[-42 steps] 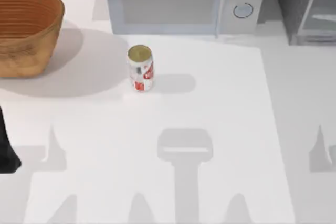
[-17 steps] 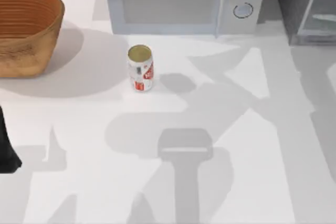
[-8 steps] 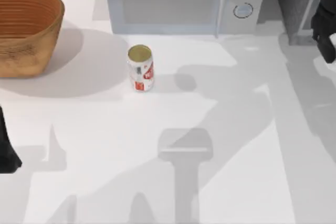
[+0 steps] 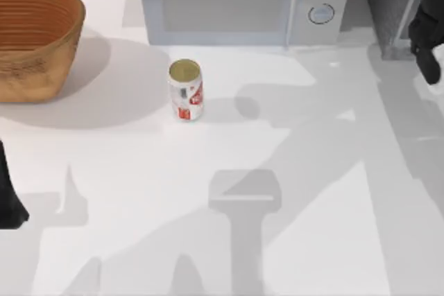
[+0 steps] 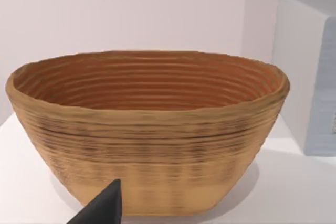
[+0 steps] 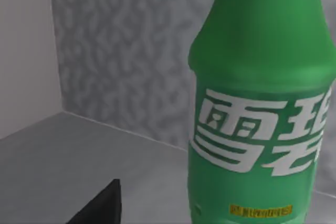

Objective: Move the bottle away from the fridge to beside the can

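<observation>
Top view: white table, can upright, basket left.

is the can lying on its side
No, the can stands upright on the table, its gold top facing up in the top view.

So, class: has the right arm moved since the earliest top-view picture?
Yes. The right arm has come in at the table's right edge, beside the fridge.

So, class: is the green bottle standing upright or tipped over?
Upright: in the right wrist view the bottle stands vertical on the grey floor, its label reading level.
</observation>
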